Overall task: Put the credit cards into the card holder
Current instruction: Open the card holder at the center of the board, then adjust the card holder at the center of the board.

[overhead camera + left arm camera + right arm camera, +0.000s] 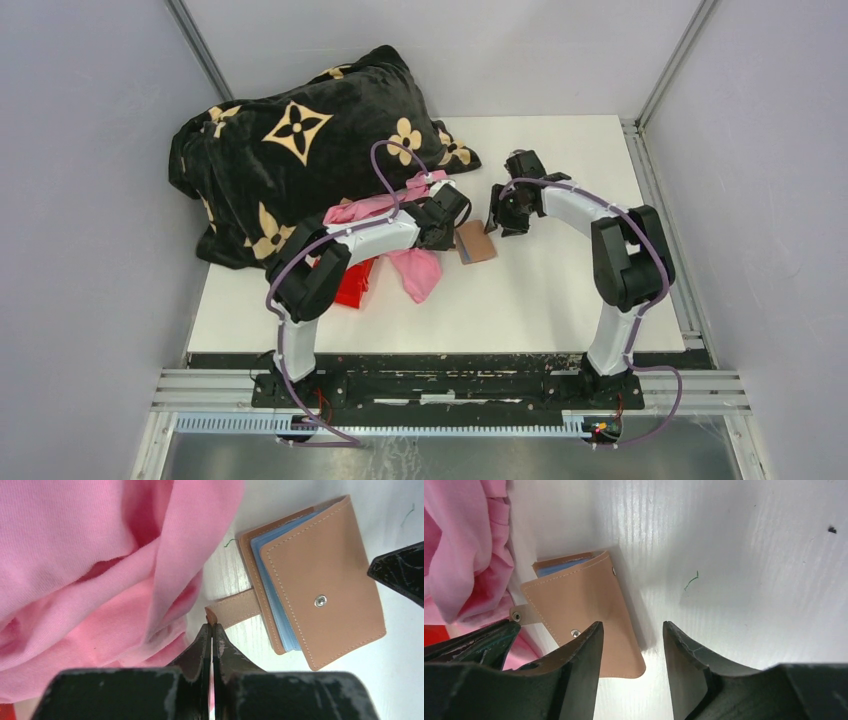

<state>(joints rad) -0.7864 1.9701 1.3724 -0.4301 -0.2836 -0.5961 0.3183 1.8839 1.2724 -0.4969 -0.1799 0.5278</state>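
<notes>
Tan leather at the centre of it all: the card holder (325, 565) lies folded shut on the white worktop (749, 555). Its snap tab (235, 609) is unfastened and sticks out sideways, and the metal stud (320, 600) sits bare on the cover. Between the covers we see light blue layers (267, 587) peeking out; cards or sleeves, we cannot tell.

The left pincer (211, 631) sits right at the tab's free end, jaws pressed together with no gap. Whether they nip a sliver of the tab, we cannot say. The right pincer (630, 642) hangs at the holder's opposite side, jaws spread wide, with one finger (579, 665) over the holder's edge and the other above bare worktop.

Pink cloth (90, 555) is bunched close against the holder on the tab side. From above, a crumpled red bag or cloth shows beyond that cloth, and a black blanket with gold flowers (290, 140) is heaped farther from the holder.
</notes>
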